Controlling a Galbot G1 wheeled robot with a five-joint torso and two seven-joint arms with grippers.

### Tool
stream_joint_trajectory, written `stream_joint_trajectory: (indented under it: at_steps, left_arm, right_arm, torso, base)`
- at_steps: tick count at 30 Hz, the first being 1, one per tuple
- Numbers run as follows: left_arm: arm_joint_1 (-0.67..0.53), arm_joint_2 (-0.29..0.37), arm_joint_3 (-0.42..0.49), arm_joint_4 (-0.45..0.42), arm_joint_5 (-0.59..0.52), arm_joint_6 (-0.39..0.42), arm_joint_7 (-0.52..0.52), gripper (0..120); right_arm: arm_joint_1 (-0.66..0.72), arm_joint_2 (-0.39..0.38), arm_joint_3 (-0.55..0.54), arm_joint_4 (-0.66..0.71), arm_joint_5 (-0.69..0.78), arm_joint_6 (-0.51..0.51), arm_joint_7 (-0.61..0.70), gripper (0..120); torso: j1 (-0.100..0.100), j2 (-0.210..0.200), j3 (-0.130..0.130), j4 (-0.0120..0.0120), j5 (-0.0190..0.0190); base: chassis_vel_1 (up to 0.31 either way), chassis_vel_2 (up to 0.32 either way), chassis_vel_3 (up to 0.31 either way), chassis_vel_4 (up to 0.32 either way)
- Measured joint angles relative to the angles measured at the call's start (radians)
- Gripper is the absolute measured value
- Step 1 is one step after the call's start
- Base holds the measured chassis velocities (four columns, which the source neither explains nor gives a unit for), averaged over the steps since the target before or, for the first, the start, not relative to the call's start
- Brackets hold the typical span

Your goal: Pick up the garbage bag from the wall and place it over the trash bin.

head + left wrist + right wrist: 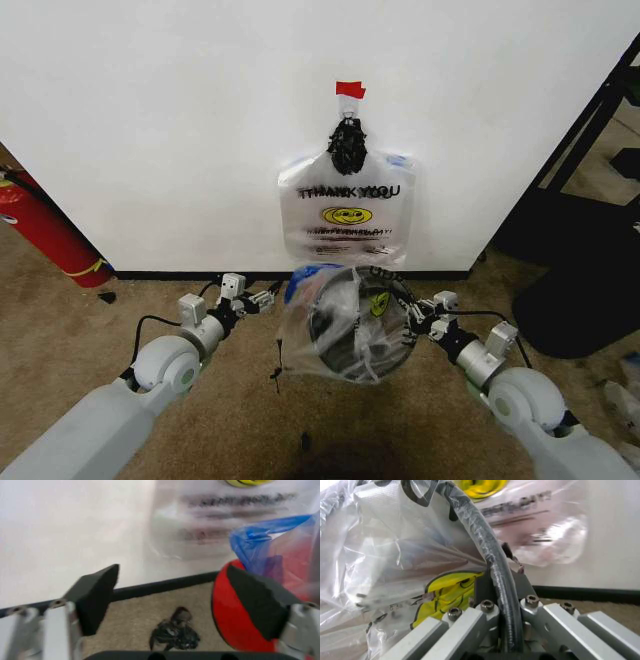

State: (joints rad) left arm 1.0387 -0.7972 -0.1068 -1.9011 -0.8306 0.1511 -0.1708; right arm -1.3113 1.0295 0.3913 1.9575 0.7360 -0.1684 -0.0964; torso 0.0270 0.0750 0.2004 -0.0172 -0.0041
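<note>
The garbage bag [335, 335] lies crumpled over the trash bin [352, 322], a small round black bin held up off the carpet by my right gripper, in front of the wall [150, 120]. Its blue patch [265, 540] hangs above the bin's red base [227, 618]. My right gripper [415, 318] is at the bin's right rim. In the right wrist view it [500, 588] is shut on the film-covered black rim [487, 551], beside the yellow smiley [445, 592]. My left gripper [262, 298] is at the bag's left edge, and it [172, 573] is open with only carpet between its pads [95, 596].
Another printed bag hangs on the wall from a black knot [346, 145] under a red tape strip [350, 90]. A red fire extinguisher [45, 235] stands at the left. Black furniture [590, 290] stands at the right. A black scrap [275, 373] lies on the carpet.
</note>
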Motion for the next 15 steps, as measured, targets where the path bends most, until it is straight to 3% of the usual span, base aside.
stream_joint_trajectory:
  at_steps: [2,5,11,15]
  left_arm:
    - [0.023,-0.002,-0.009,-0.061,-0.021,0.013,-0.081,97]
    - [0.04,-0.001,-0.013,-0.108,-0.036,0.025,-0.123,97]
    - [0.075,0.002,-0.006,-0.21,-0.064,0.041,-0.165,76]
    - [0.109,0.005,0.006,-0.324,-0.102,0.054,-0.206,57]
  right_arm:
    - [-0.008,0.029,-0.007,0.018,-0.004,-0.007,0.08,0]
    - [-0.014,0.05,-0.011,0.034,-0.009,-0.013,0.137,0]
    - [-0.037,0.109,-0.022,0.071,-0.042,-0.019,0.247,0]
    - [-0.064,0.195,-0.032,0.096,-0.122,-0.007,0.34,0]
  torso:
    - [0.0,0.0,0.0,-0.0001,0.0001]
    - [0.0,0.0,0.0,0.0,0.0003]
    - [0.0,0.0,0.0,0.0,0.0002]
    - [0.0,0.0,0.0,-0.0001,0.0002]
  base:
    - [0.0,0.0,0.0,0.0]
    - [0.0,0.0,0.0,0.0]
    - [0.0,0.0,0.0,0.0]
    - [0.0,0.0,0.0,0.0]
